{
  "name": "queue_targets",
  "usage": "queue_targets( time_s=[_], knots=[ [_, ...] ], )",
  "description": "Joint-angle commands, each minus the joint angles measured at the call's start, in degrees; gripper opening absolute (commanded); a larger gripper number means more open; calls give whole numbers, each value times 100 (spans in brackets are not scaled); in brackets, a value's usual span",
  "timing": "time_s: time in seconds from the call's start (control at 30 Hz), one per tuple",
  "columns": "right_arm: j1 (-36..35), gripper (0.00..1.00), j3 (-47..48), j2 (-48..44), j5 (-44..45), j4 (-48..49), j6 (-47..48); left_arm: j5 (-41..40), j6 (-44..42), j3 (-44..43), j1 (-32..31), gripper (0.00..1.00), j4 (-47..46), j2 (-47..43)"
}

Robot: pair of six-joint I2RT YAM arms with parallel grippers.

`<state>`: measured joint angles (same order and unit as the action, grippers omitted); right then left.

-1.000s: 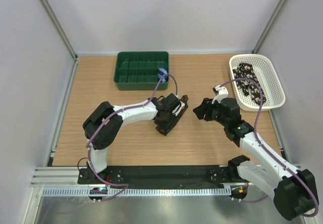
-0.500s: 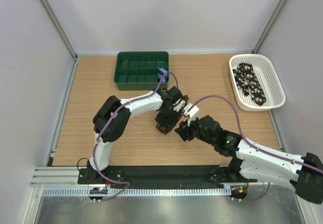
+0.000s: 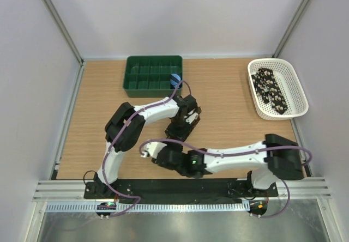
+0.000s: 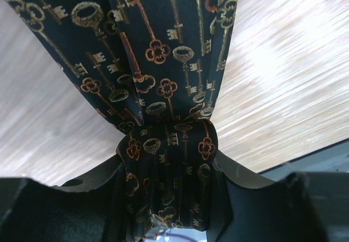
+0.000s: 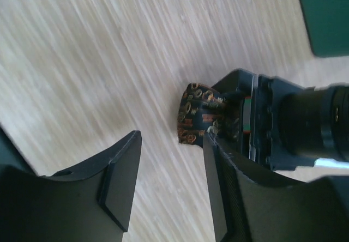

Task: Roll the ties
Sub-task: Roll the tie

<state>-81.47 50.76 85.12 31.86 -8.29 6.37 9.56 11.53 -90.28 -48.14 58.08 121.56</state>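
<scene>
Right gripper (image 5: 168,144) over from basket (image 3: 299,89), agape, empty; left gripper (image 4: 169,198) tight on tie (image 4: 163,51), length straight ahead.

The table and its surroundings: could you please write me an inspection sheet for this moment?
Surface: wooden table, no spills seen.
Job's things: dark tie with a key pattern, one end rolled, the rest stretched out over the table; spotted ties lying in the white basket.
Clutter: green tray with compartments at the far side; small blue roll at its near right corner.
Claws: left claw shut on the tie's rolled end; right claw open, holding nothing, facing that rolled end.
Cables: purple cables run along both arms; one loops over the right arm.
Surroundings: pale walls, metal frame posts; nothing else seen.
</scene>
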Motion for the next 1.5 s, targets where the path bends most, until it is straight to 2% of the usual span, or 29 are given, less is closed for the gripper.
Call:
queue_targets(
  time_s=[0.0, 0.03, 0.17, 0.37, 0.43, 0.6, 0.93, 1.47],
  knots=[
    [-150, 56, 1151, 828, 1321, -1310, 146, 11, -133, 195, -2, 28, 335, 500],
    [-245, 58, 1277, 1231, 1610, -1446, 154, -7, -133, 178, -2, 28, 344, 509],
    [-396, 65, 1611, 1752, 1763, -1718, 215, -7, -133, 107, -2, 28, 423, 544],
    [-405, 69, 2165, 2569, 2289, -2009, 435, 2, -133, 98, -2, 28, 414, 562],
    [-439, 75, 2333, 2755, 2614, -2062, 531, 2, -151, 107, 6, 27, 405, 562],
    [-449, 81, 2570, 3089, 2598, -2062, 699, 63, -142, 116, -2, 27, 326, 536],
    [-484, 84, 2869, 3765, 2738, -2308, 409, 107, -186, 160, -2, 27, 300, 448],
    [-378, 81, 2984, 4179, 3011, -2440, 172, 107, -169, 195, -2, 27, 265, 404]
  ],
)
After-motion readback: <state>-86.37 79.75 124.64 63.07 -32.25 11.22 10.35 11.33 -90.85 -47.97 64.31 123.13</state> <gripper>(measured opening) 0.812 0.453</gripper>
